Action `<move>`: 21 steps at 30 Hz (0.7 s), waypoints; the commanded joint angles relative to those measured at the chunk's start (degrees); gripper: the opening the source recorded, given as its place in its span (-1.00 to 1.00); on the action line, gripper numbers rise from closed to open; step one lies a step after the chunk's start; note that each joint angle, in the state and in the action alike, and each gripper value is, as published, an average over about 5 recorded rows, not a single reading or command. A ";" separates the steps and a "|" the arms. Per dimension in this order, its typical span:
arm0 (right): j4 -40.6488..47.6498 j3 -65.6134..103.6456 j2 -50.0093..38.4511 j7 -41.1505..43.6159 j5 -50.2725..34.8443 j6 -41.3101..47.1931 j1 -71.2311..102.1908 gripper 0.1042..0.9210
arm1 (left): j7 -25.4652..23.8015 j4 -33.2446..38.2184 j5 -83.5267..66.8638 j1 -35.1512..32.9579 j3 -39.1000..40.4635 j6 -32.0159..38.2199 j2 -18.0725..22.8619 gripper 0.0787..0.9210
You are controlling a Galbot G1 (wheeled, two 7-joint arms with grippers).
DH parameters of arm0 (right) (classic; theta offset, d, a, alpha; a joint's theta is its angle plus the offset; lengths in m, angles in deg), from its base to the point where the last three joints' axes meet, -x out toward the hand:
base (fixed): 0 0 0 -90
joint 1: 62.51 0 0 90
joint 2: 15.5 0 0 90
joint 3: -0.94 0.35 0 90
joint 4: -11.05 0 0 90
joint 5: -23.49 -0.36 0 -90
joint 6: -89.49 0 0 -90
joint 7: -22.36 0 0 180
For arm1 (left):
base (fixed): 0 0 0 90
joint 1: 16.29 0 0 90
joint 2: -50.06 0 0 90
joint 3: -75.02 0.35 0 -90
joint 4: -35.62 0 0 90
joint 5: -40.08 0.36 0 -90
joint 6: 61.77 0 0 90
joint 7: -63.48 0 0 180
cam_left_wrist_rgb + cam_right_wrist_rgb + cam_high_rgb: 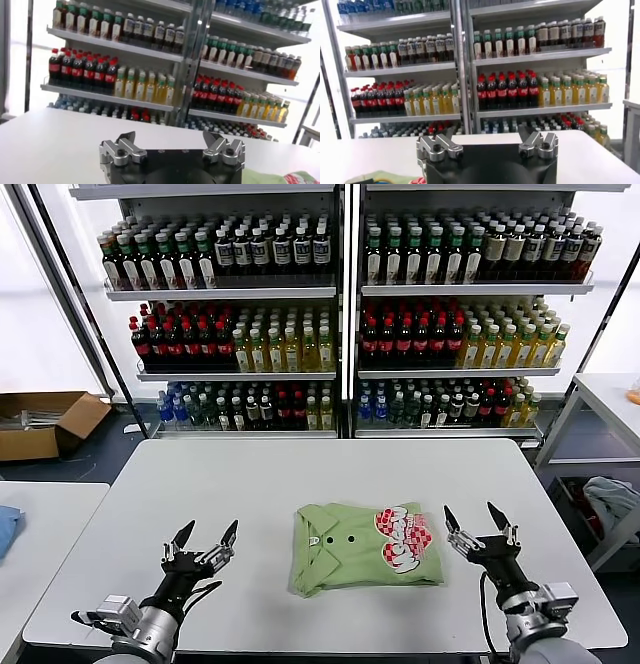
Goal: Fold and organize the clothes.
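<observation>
Soft green polo shirt [365, 548] folded into rectangle.

Soft, matt green cloth of a folded polo shirt [366, 548] lies between two sets of brushed-metal jaws on a smooth, matt white surface [300, 474].

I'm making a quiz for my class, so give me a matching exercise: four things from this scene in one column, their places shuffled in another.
Things:
1. shirt
2. left gripper
3. right gripper
4. cardboard box

Places:
A. on the floor, far left
B. open, at the shirt's right
C. folded, on the middle of the table
D. open, at the shirt's left

Pairs: 1-C, 2-D, 3-B, 4-A
</observation>
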 commanded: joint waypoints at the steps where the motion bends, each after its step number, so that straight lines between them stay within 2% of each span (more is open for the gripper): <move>1: -1.43 5.51 2.57 5.32 1.93 -5.40 8.00 0.76 | -5.22 1.68 6.63 -2.26 -0.55 2.24 1.45 0.77; 7: -1.22 5.66 2.21 5.42 3.51 -7.24 9.17 0.76 | -6.73 2.29 6.94 -2.64 -1.97 2.99 1.96 0.77; 16: -0.67 5.89 2.58 5.88 3.70 -7.99 9.66 0.76 | -4.72 3.66 8.55 -3.49 -2.03 7.10 4.24 0.77; 21: -0.64 5.67 3.48 5.74 4.15 -7.59 9.62 0.76 | -7.83 4.03 11.45 -4.68 -3.05 8.56 5.24 0.77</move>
